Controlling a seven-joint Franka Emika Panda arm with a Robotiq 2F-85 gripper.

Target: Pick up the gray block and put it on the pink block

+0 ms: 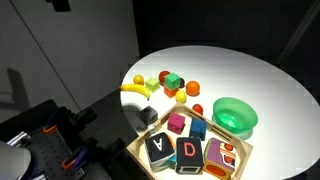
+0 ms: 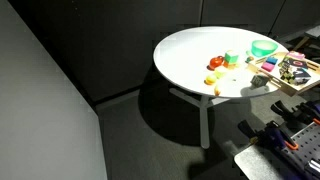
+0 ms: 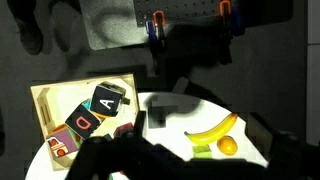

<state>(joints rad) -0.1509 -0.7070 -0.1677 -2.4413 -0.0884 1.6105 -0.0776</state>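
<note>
The gray block (image 1: 149, 115) lies on the table, just outside the left rim of the wooden tray (image 1: 138, 143), which stands at the near edge of the round white table (image 1: 250, 80). The tray's rim runs past it on the right and near sides. The black A tile (image 1: 158, 148) sits just on its near side, and the space above it is open.

At the left edge of the table lies a banana (image 1: 135, 90). Farther in are small fruits and a green cube (image 1: 172, 80), some of the fruits close by the tray's far rim.

Just right of the gray block is the pink block (image 1: 177, 123); the tray's rim stands between the two. Next comes a blue cube (image 1: 197, 128). On the near side of these stand the red D tile (image 1: 187, 150) and a picture tile (image 1: 220, 153). A green bowl (image 1: 235, 115) sits just beside the tray's far right side, with bare table beyond it.

In the wrist view the jaws are only dark blurred shapes low in the picture. They stand fully open and touch nothing.
</note>
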